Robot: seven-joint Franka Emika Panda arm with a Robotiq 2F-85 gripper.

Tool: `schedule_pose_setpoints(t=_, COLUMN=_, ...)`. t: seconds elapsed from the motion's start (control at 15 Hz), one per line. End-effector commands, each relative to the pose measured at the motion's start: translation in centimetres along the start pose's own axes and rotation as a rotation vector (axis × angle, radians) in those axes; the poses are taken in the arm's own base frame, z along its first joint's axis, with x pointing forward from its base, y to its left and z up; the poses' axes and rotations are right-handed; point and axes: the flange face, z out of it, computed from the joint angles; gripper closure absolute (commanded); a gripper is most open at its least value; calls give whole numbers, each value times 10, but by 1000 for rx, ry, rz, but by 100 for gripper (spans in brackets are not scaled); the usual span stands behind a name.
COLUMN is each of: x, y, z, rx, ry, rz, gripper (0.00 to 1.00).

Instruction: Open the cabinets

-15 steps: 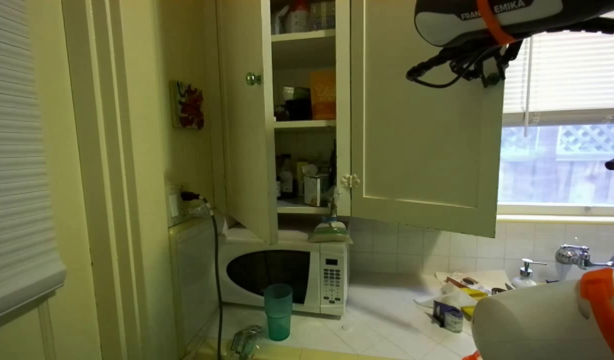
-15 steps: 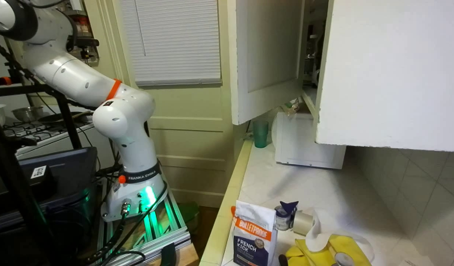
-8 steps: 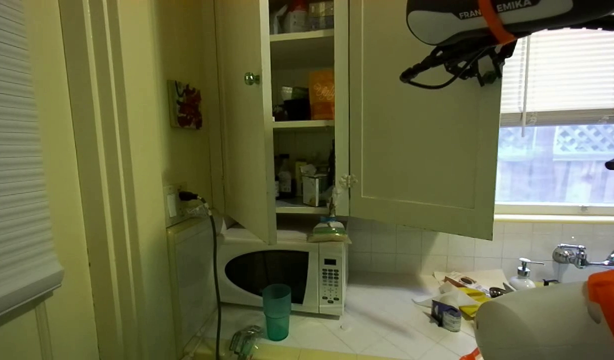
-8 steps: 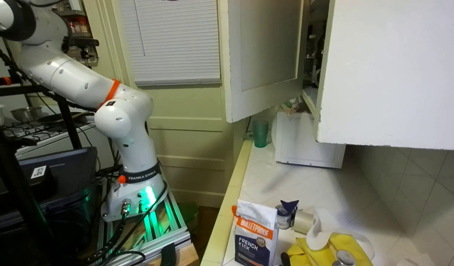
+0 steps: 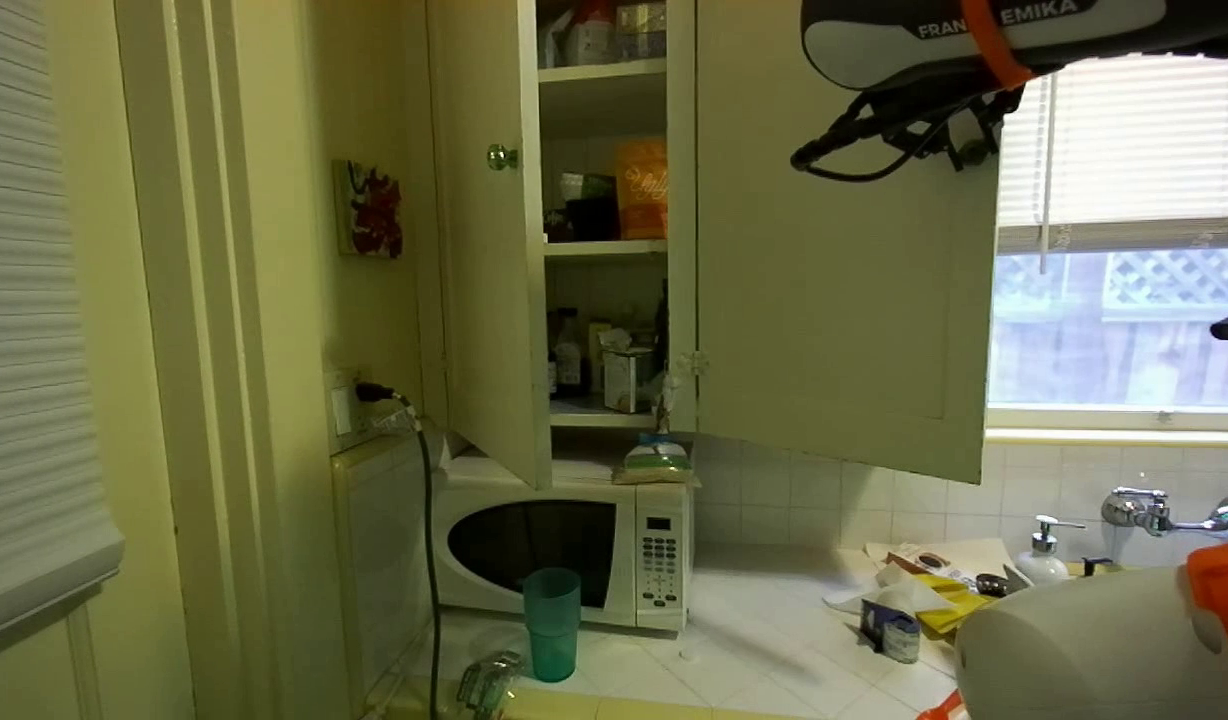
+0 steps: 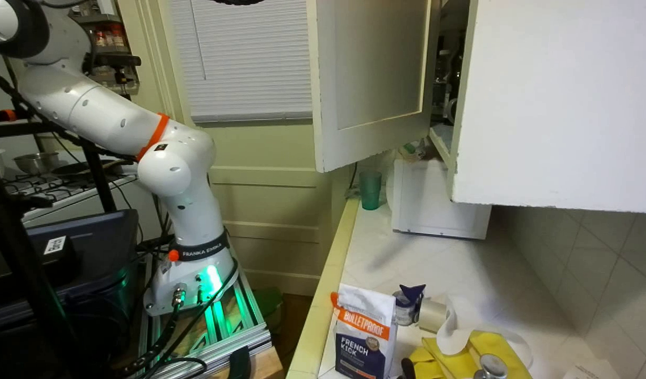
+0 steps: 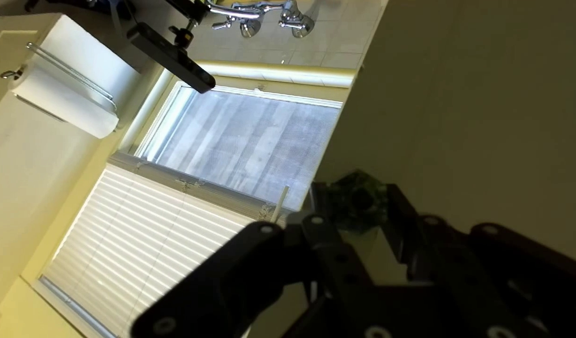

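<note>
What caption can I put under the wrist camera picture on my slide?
Robot jaws gripping the knob of a cabinet door, a bright window and blinds beyond.

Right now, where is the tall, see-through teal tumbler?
In an exterior view, the tall, see-through teal tumbler stands left of centre on the white tiled counter, just in front of the boxy white microwave.

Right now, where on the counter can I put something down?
There's a big bare patch of white counter between the microwave and the Bulletproof bag. It's crowded around that bag, with a yellow bundle beside it. A green cup takes up room in front of the microwave. An open cabinet door sticks out above.
</note>
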Motion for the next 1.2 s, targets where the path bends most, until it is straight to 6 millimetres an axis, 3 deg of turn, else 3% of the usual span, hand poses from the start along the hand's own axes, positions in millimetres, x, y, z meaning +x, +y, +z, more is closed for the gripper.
schedule_pose_setpoints(t=0.0, x=-23, y=-68, z=-1, rx=137, ry=-26, rz=-28, gripper=92)
schedule_pose_setpoints(t=1.13, x=-19, y=-69, z=-4, rx=139, ry=-63, rz=167, gripper=92)
